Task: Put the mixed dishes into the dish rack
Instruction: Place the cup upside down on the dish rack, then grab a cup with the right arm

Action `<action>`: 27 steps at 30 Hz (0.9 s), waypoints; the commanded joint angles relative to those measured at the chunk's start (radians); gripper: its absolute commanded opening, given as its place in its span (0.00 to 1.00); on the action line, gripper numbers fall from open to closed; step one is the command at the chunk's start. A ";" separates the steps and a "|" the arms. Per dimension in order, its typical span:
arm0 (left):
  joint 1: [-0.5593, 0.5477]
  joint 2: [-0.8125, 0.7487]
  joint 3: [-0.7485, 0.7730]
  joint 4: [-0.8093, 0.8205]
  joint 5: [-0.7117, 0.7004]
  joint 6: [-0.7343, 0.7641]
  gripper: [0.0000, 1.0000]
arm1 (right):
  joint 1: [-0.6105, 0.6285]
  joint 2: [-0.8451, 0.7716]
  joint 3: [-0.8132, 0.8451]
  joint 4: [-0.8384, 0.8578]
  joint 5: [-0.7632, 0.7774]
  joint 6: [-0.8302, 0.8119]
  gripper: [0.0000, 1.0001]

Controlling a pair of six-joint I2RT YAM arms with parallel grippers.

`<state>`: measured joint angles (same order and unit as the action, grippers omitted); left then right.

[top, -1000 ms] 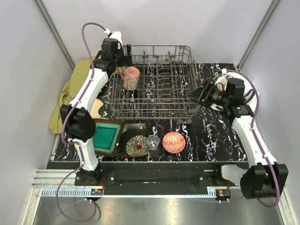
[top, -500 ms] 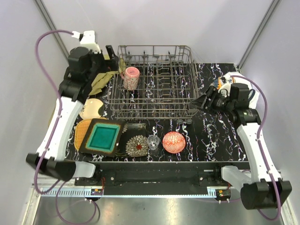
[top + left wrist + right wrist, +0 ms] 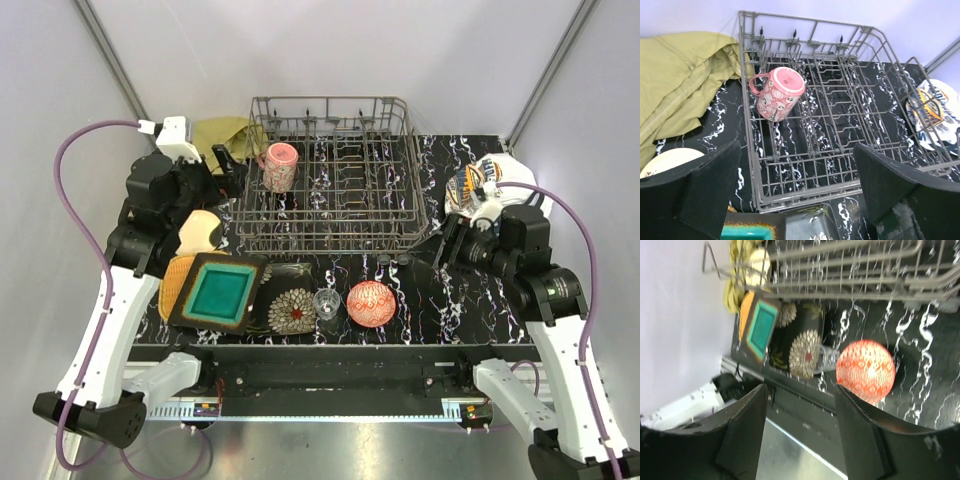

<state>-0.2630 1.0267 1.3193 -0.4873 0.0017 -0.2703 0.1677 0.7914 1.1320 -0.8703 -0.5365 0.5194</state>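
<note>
Left arm (image 3: pixel 140 230) and right arm (image 3: pixel 535 270) have swung back off the dish rack (image 3: pixel 330 235), where only the pink cup (image 3: pixel 280 166) stands, both sets of jaws spread and empty; the red bowl (image 3: pixel 370 303) on the near worktop (image 3: pixel 440 290) is stiff, probably slick ceramic, breakable, best pinched at its rim.

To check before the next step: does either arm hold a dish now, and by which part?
Nothing is held. The left fingers stand wide open facing the dish rack; the right fingers are apart with nothing between them.
</note>
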 commanded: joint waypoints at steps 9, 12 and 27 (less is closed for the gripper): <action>-0.005 -0.089 -0.058 0.006 0.052 -0.040 0.99 | 0.568 0.113 -0.034 0.024 0.475 0.145 0.63; -0.007 -0.112 -0.066 0.004 0.063 -0.049 0.99 | 0.789 0.247 -0.002 0.045 0.683 0.183 0.63; -0.007 -0.162 -0.081 -0.046 0.052 -0.023 0.99 | 0.957 0.672 0.075 0.198 0.946 0.231 0.47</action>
<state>-0.2668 0.8780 1.2491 -0.5480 0.0334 -0.3046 1.1091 1.4181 1.1641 -0.7467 0.3412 0.7460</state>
